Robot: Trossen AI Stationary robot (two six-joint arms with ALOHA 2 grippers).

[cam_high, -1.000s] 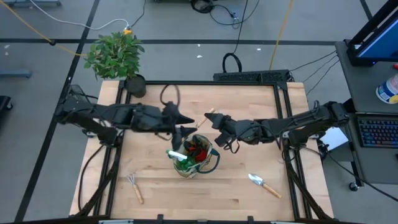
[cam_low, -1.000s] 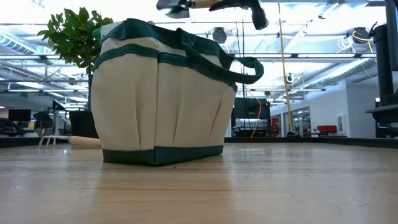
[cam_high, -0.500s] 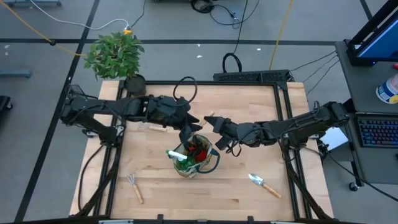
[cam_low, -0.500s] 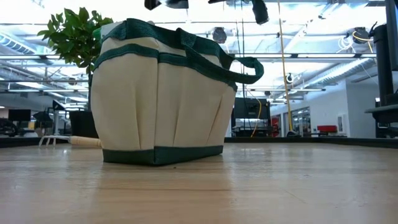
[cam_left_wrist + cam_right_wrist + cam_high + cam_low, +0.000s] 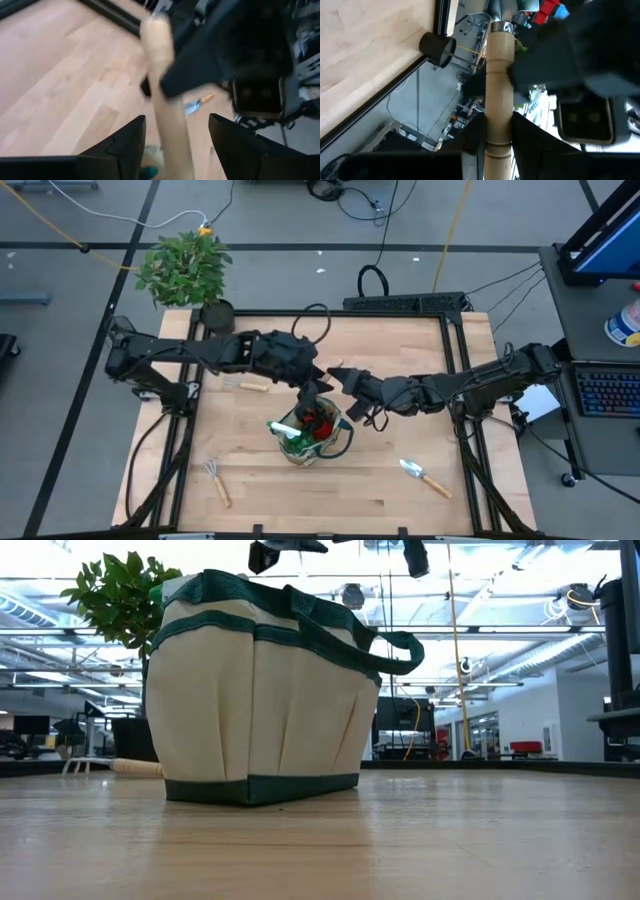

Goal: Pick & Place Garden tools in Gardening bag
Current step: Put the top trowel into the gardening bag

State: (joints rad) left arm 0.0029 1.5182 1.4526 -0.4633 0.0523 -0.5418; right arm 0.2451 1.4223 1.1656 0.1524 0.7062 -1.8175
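Observation:
The beige gardening bag with green trim (image 5: 312, 435) stands upright on its base at the table's middle (image 5: 255, 690). It holds red-and-black gloves (image 5: 322, 420) and a green spray bottle (image 5: 290, 430). My right gripper (image 5: 348, 383) is shut on a wooden-handled tool (image 5: 499, 90) in the air, just beyond the bag's far side. My left gripper (image 5: 315, 388) is open. Its fingers stand on either side of the same handle (image 5: 162, 95), nearer the metal end. The tool's blade is hidden. My right gripper pinches the tool's wooden handle (image 5: 498, 125) between its two fingers, near the grooved free end. It comes from the table's right. The tool is lifted clear above the bag, its metal neck (image 5: 497, 12) pointing away from the gripper, toward my left arm.
A small rake (image 5: 218, 480) lies near the front left. A trowel (image 5: 425, 477) lies near the front right. Another wooden-handled tool (image 5: 250, 385) lies left of the bag. The potted plant (image 5: 190, 270) stands off the far left corner.
My left gripper has moved toward the table's right, up to the tool held by my right gripper. It now straddles the handle. My right gripper and the tool have kept almost still above the bag.

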